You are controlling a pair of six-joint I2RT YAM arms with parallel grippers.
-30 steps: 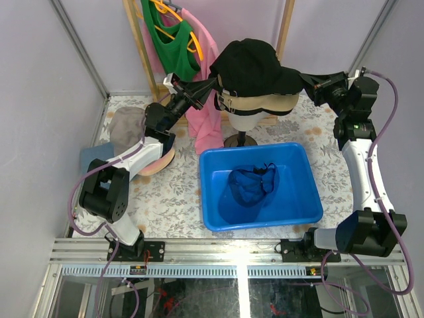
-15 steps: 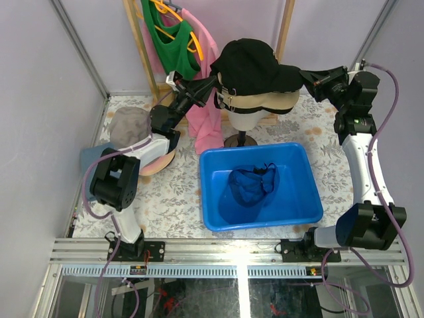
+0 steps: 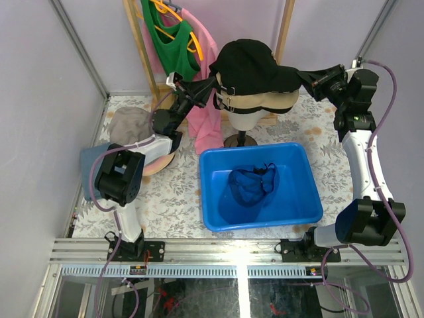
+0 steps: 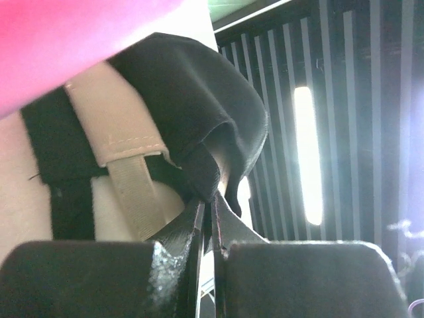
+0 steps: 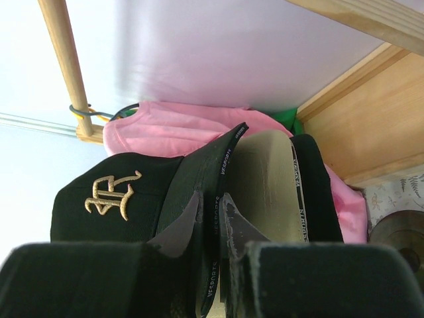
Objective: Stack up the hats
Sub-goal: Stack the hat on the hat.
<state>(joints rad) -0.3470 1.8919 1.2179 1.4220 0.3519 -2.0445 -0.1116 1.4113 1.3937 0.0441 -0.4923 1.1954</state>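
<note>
Two arms on 1 hat.

Top view: 1 black cap (image 3: 255, 63) sits over 1 khaki cap (image 3: 265, 101), both on the 1 mannequin head (image 3: 244, 120) at the back of the worktop (image 3: 165, 199). Left end effector (image 3: 213, 86) is clenched on the black cap's rear edge. Right end effector (image 3: 306, 77) grasps the brim tip on the opp. side. 1 blue bin (image 3: 209, 189) stands in front of the head w/ 1 blue cap (image 3: 250, 187) lying inside. Far left of the worktop: 1 grey-taupe hat (image 3: 127, 124), 1 pinkish-beige hat (image 3: 159, 162) partly under the left arm, and 1 blue-grey item (image 3: 89, 162) at the edge, can't tell what it is. On the wooden rack (image 3: 286, 26) hang 2 shirts: 1 green shirt (image 3: 173, 46) and 1 pink shirt (image 3: 207, 112).

Left wrist view: the 2 fingers (image 4: 182, 232) are pressed tight together w/ a fold of the black cap's back edge pinched btwn them. 1 beige strap (image 4: 129, 179) hangs beside it; the pink shirt is a blur at top left.

Right wrist view: the 2 fingers (image 5: 179, 232) clamp the black cap's brim, seen edge-on. 1 gold logo (image 5: 112, 193) shows on the crown, w/ pink fabric behind.
</note>
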